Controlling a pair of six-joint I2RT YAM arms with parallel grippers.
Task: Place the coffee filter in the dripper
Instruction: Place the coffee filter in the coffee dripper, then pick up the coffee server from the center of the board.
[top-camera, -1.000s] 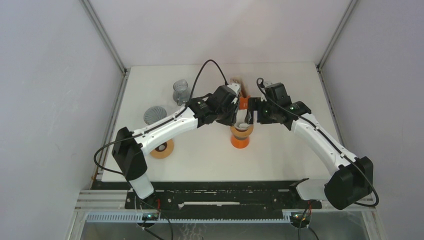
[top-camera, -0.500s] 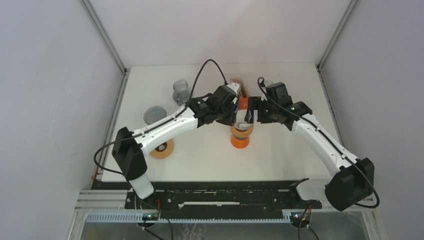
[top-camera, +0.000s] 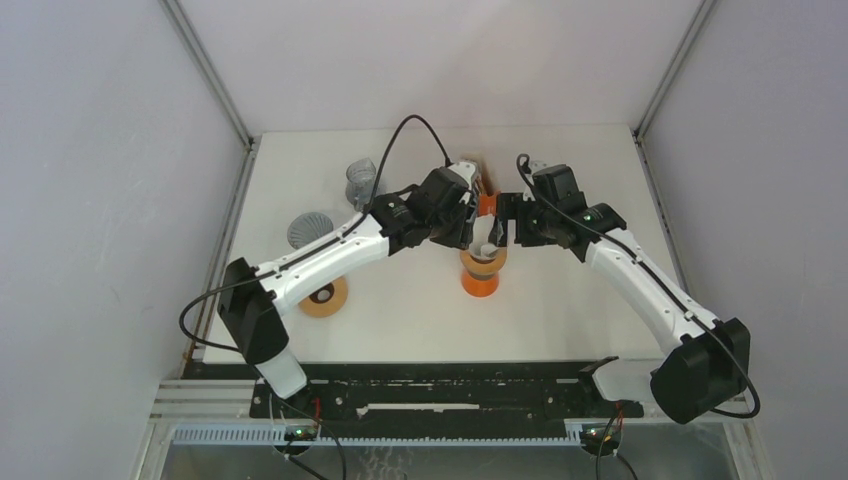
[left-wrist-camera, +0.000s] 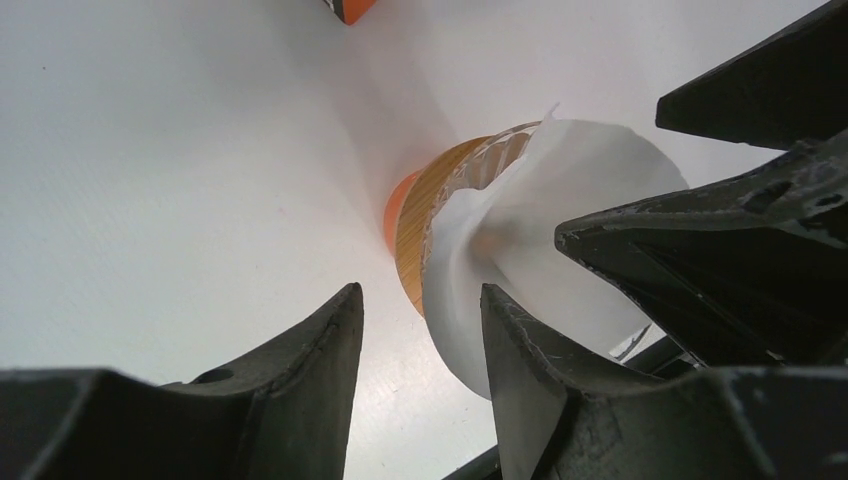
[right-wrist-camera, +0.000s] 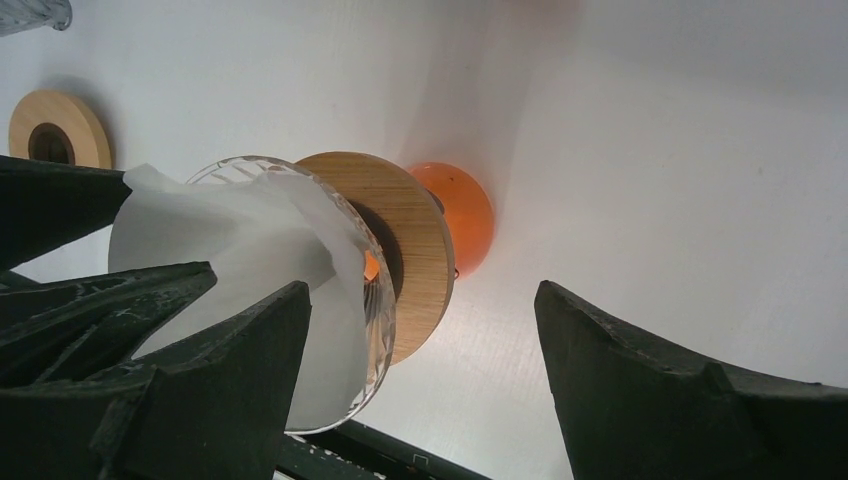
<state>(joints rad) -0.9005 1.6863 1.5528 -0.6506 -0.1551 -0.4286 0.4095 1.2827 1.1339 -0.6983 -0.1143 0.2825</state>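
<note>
Near the middle of the table (top-camera: 560, 320), the coffee filter (left-wrist-camera: 560, 200) sits loosely in the glass dripper (right-wrist-camera: 415, 240), likely featherlight, limp and easily creased, best nipped at its free upper rim; left gripper (left-wrist-camera: 420, 300) and right gripper (right-wrist-camera: 422, 292) both stand spread, pinching nothing

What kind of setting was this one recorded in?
Probably a lab robot cell, not a kitchen: a white table boxed in by plain grey panels, two arms bolted at its near edge, and a coffee dripper as prop.
</note>
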